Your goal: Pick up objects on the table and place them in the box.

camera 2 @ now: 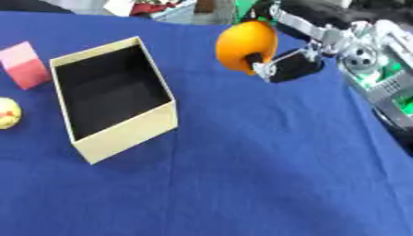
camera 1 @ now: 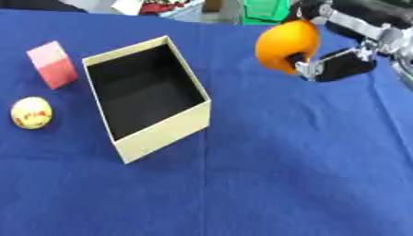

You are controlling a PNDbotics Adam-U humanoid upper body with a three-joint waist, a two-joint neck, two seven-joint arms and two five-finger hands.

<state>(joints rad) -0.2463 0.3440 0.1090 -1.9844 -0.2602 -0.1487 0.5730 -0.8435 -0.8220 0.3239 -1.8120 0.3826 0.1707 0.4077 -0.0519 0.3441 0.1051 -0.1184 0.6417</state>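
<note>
Your right hand [camera 1: 335, 64] has its fingers curled round the orange ball [camera 1: 286, 46], lifted clear of the blue surface [camera 1: 282, 161], right of the box [camera 1: 145, 99]. The box looks empty, so nothing's in yet. The pink block [camera 1: 52, 64] and yellow ball [camera 1: 32, 113] wait on its left. Nothing blocks your path across.

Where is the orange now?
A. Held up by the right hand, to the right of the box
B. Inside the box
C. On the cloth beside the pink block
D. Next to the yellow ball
A: the right hand grips the orange in the air, right of the empty box.
</note>
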